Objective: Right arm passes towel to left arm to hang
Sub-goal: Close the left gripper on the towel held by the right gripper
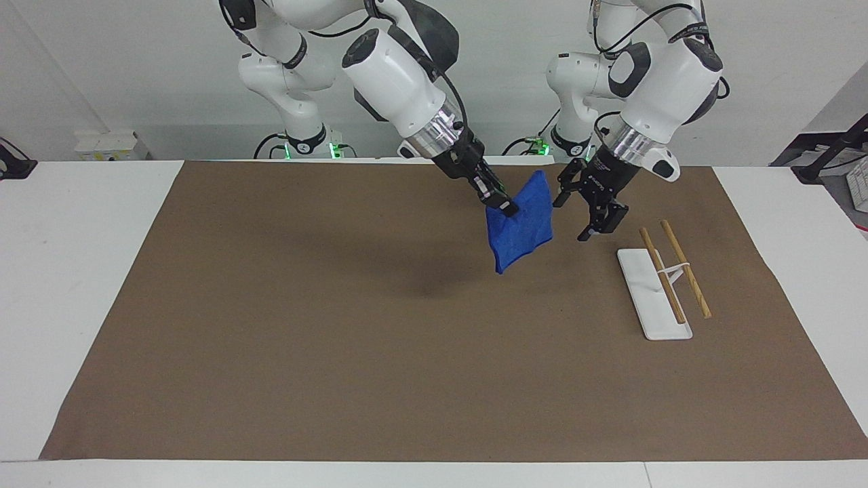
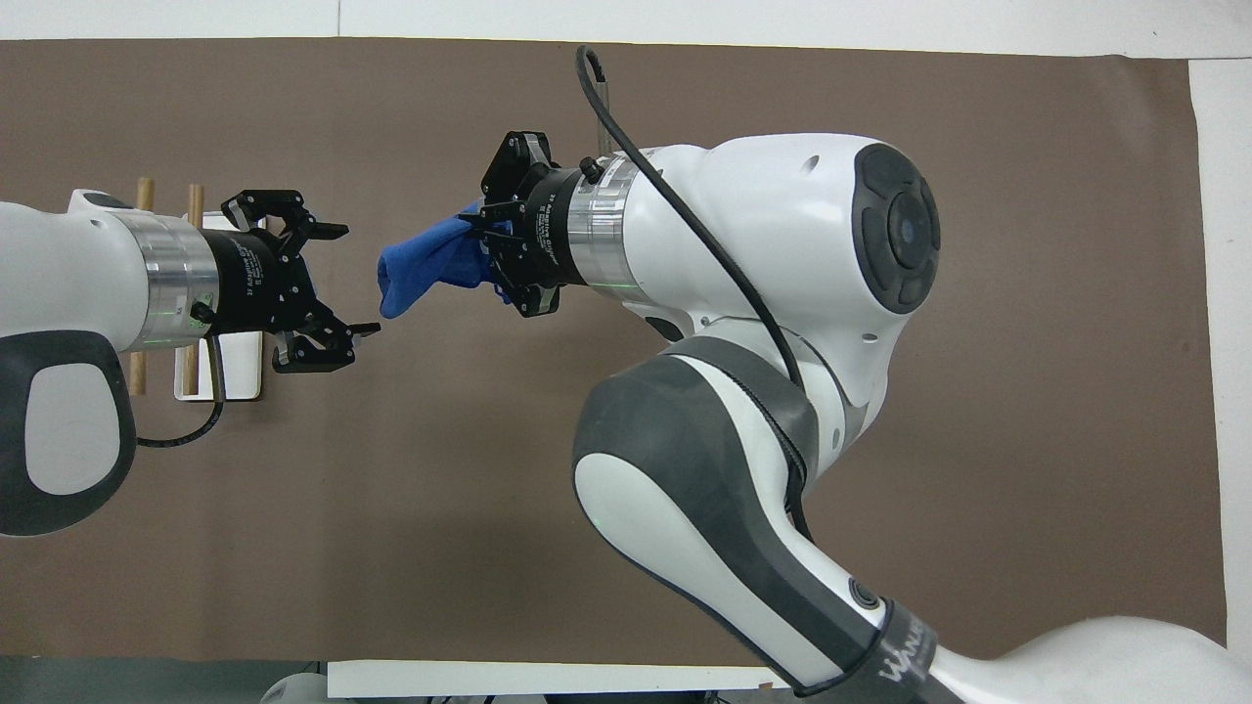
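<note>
Towel held aloft by the right claw

The right claw (image 1: 507, 207) is clamped on the blue towel (image 1: 522, 227), which hangs above the bench (image 1: 81, 285) nearer the robots' edge. The left claw (image 1: 578, 211), fingers spread wide and holding nothing, sits just beside the towel, apart from it, near the rack (image 1: 661, 285).

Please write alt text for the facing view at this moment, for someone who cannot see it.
The right arm's tool holds a blue towel in the air over the brown mat, while the left arm's tool, open, hangs just beside the towel without touching it. A white-based rack with two wooden rods stands on the mat toward the left arm's end.
</note>
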